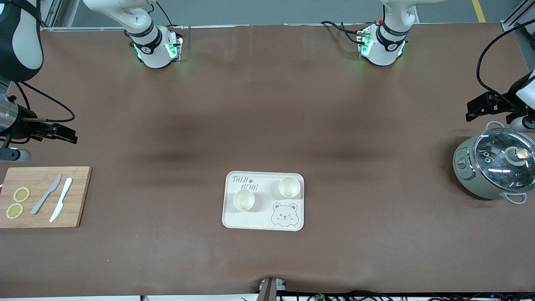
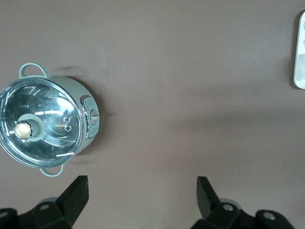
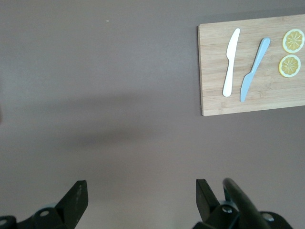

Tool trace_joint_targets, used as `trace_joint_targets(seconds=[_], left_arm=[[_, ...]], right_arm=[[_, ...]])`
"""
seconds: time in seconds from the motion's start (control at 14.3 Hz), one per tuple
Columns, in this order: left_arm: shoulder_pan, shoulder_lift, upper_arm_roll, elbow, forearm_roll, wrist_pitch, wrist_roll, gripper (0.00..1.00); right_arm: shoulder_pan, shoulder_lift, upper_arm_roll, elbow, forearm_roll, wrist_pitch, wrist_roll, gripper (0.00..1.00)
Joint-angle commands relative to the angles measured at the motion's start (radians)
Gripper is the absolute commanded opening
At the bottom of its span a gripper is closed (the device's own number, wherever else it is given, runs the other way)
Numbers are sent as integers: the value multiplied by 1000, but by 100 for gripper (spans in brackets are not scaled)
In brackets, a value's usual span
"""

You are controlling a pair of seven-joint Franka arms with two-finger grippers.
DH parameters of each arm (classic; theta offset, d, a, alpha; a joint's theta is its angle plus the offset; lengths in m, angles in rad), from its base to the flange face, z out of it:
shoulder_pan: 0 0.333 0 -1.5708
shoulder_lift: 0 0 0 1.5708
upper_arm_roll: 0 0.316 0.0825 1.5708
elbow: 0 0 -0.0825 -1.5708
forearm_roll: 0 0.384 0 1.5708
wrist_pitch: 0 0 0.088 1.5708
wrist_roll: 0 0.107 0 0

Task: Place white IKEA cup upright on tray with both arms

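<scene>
The cream tray (image 1: 244, 220) with the bear face and "TAIJI BEAR" lettering lies mid-table, toward the front camera. Two white cups stand upright on it: one (image 1: 244, 200) nearer the camera, one (image 1: 289, 187) beside it toward the left arm's end. My left gripper (image 1: 480, 108) is open and empty in the air at the left arm's end, by the pot; in the left wrist view (image 2: 143, 195) only bare table lies between its fingers, and the tray's edge (image 2: 300, 52) shows. My right gripper (image 1: 62, 133) is open and empty at the right arm's end, up over the table near the cutting board; the right wrist view (image 3: 140, 198) shows it over bare table.
A grey-green pot with a glass lid (image 1: 495, 167) stands at the left arm's end and shows in the left wrist view (image 2: 45, 124). A wooden cutting board (image 1: 42, 196) with two knives and two lemon slices lies at the right arm's end, also in the right wrist view (image 3: 252, 71).
</scene>
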Motion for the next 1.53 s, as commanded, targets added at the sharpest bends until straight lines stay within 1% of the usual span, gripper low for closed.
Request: trace_joint_targets(seconds=[0.0,0.14,0.49,0.56,0.7,0.84,0.98,1.19,1.47], left_arm=[[0,-5,-7,3,20,-8,-13,100],[2,-5,-7,3,20,-6,-13,100],[6,-5,-7,12,22,-6,-10,100],[6,-4,-7,10,22,-6,-4,100],[11,-2,-7,10,17,-3,10,100],[6,0,-7,10,11,3,10,100],[3,0,-7,10,16,14,28,100],[0,0,-7,10,11,14,61,100],[0,1,-7,10,19,31,59,100]], right_arm=[[-4,-75,7,-54,23,3,-1,100],[-6,-128,5,-109,23,15,-1,100],[-7,-138,2,-114,23,3,1,100],[-29,-146,1,-114,20,1,-19,100],[-78,-152,1,-114,19,-3,-123,100],[-128,-154,1,-114,19,-8,-166,100],[-148,-160,1,-114,11,-26,-174,100],[-138,-158,10,-116,6,-20,-170,100],[-84,-158,14,-116,-4,-14,-165,100]])
